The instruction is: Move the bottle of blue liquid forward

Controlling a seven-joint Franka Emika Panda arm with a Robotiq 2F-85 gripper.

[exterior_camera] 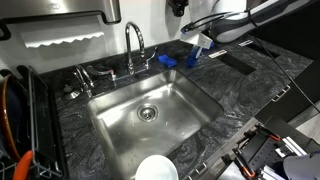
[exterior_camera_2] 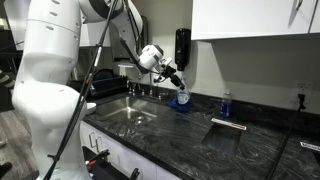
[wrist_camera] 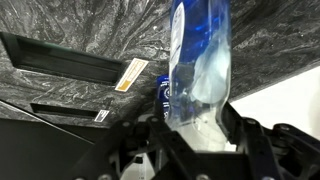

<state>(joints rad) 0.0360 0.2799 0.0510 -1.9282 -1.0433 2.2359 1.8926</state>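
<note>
Gripper [wrist_camera: 196, 128] clamped on the bottle of blue liquid [wrist_camera: 197, 70], jaws part-closed against both its sides; bottle tilted, near the tap [exterior_camera: 134, 45].

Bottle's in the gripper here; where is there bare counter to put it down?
The bare counter lies between the sink rim and the black panel. It is crowded in the strip behind the sink, where the tap and blue block stand, beside the bottle of blue liquid held in the gripper.
</note>
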